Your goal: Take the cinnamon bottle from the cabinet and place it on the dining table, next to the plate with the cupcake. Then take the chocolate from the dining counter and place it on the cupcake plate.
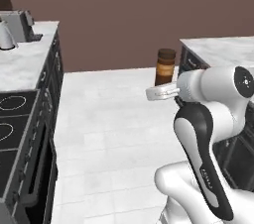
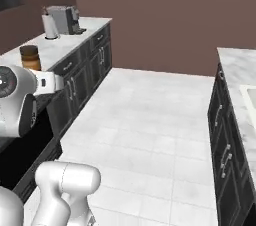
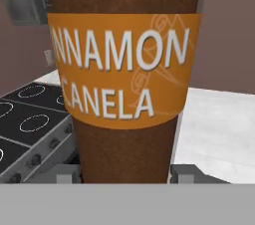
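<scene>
The cinnamon bottle [image 1: 165, 66] is a brown jar with a dark lid and an orange band. It stands upright in my gripper [image 1: 162, 92], held in the air over the floor. From the right side the cinnamon bottle [image 2: 30, 58] rises above my gripper [image 2: 48, 83]. Up close, the bottle's [image 3: 124, 69] label reads CINNAMON CANELA, and my gripper [image 3: 127, 173] is shut on its lower body, one fingertip on each side. The cupcake plate and the chocolate are out of view.
A black cooktop [image 1: 12, 119] and a marble counter [image 1: 30, 54] with a coffee machine [image 1: 22, 24] run along the left. Another dark-fronted counter [image 1: 223, 47] stands right of the arm. White tiled floor [image 2: 150, 120] lies between the counters. A counter with a sink [image 2: 247, 95] is at the right.
</scene>
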Tool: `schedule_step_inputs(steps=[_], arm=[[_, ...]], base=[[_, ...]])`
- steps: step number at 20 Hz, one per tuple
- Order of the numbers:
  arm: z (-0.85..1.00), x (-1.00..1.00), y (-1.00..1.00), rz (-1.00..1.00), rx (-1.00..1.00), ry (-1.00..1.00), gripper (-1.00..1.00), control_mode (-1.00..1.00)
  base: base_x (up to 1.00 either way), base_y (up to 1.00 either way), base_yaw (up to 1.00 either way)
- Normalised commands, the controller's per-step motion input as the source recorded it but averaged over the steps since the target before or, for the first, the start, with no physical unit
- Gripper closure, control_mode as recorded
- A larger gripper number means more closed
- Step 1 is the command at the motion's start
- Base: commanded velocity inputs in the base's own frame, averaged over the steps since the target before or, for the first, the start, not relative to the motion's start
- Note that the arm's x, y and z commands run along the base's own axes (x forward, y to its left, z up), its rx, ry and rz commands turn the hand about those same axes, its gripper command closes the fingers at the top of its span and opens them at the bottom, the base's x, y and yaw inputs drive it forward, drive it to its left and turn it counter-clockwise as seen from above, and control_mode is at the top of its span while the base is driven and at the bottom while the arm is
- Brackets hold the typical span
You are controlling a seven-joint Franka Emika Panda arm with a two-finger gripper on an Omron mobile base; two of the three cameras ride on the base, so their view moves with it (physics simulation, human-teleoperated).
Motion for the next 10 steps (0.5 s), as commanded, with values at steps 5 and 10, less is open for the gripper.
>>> schedule_step_inputs(steps=[5, 10], arm=[[0.0, 0.0, 0.0, 0.0, 0.0, 0.0, 1.0, 1.0], [0.0, 0.0, 0.0, 0.0, 0.0, 0.0, 1.0, 1.0]], base=[[0.0, 0.11, -0.97], [0.0, 0.1, -0.97]])
